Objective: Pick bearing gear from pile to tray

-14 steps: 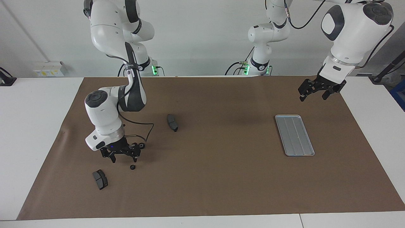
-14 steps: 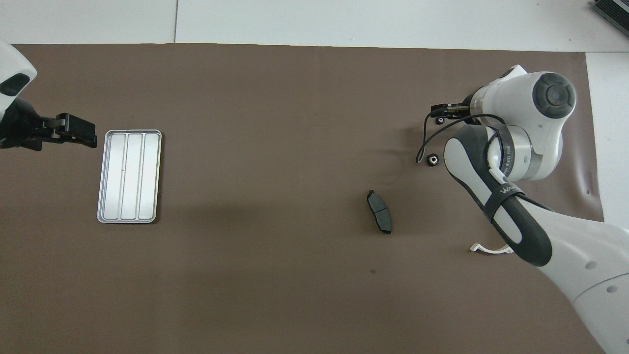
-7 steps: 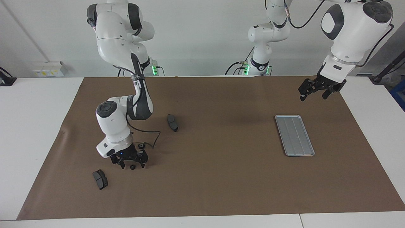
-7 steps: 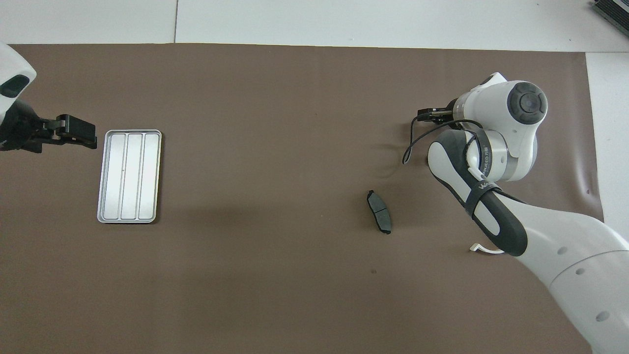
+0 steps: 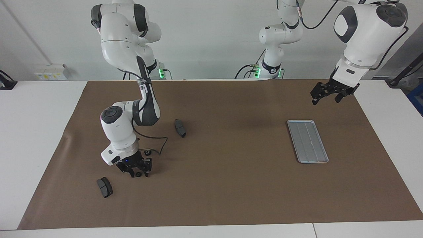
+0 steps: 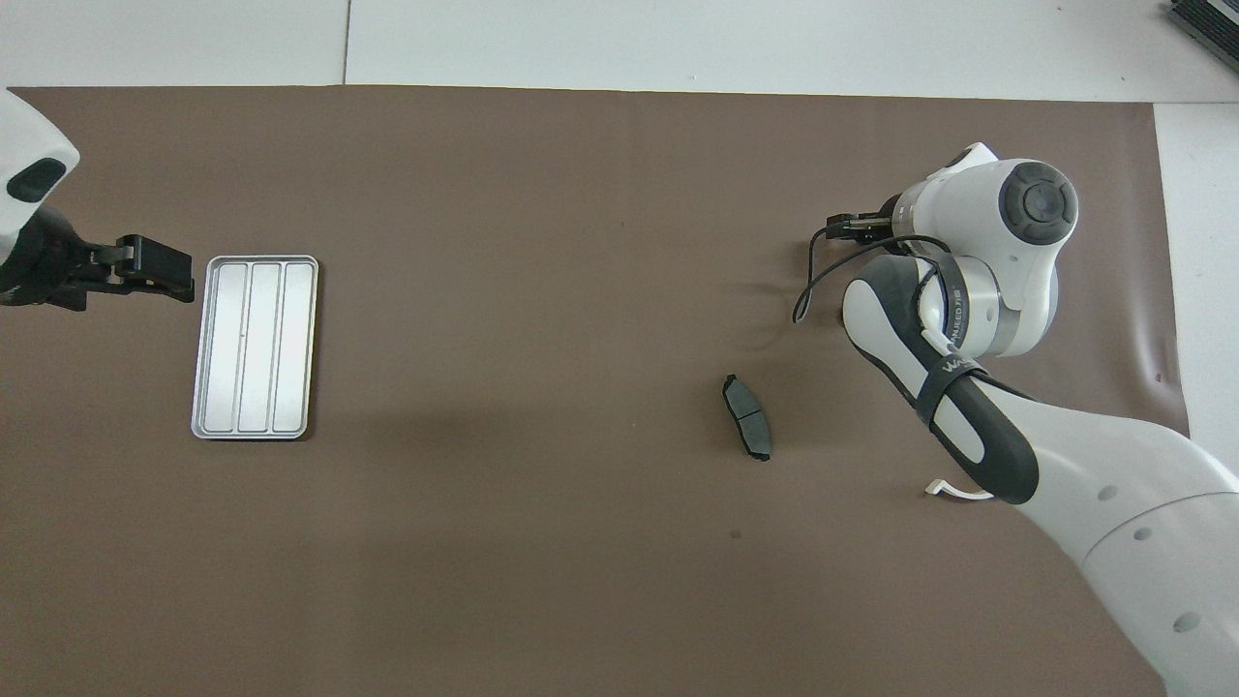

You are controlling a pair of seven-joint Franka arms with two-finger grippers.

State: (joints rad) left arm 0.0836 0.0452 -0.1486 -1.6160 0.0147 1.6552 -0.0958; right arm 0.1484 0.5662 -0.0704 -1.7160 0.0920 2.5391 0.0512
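At the robots' end of the desk [image 5: 36, 138], the left tool [image 5: 326, 100] waits with its jaws wide and empty, over the brown paper mat [image 5: 231, 185] just beside the tray [image 5: 307, 141]. It has barely shifted in the last second. The tray is bare: flat silver-grey metal with rounded corners, a low rim and lengthwise grooves.

Toward the right arm's end, the pile is only a thin scatter. A thin white curved bracket [image 6: 953, 491] lies nearest the robots, half under the right arm. Farther out is a dark grey brake pad [image 5: 180, 128], a matte, gently arched slab. Farther again is a tiny black ring [image 5: 147, 152], beside the arm's looping cable.

Farther still is the change. A second ago the right tool [image 5: 138, 173] hung beside a second black ring on the mat. It has since slid across and come down on that spot. That bearing ring still shows between its dark links. I cannot tell whether the tool has closed on it.

I judge this to be the moment of grasping, with the lift and the long carry to the tray still ahead. So small, hard and round a part could easily squirt aside.

Farthest out lies a second brake pad [image 5: 104, 187], untouched.
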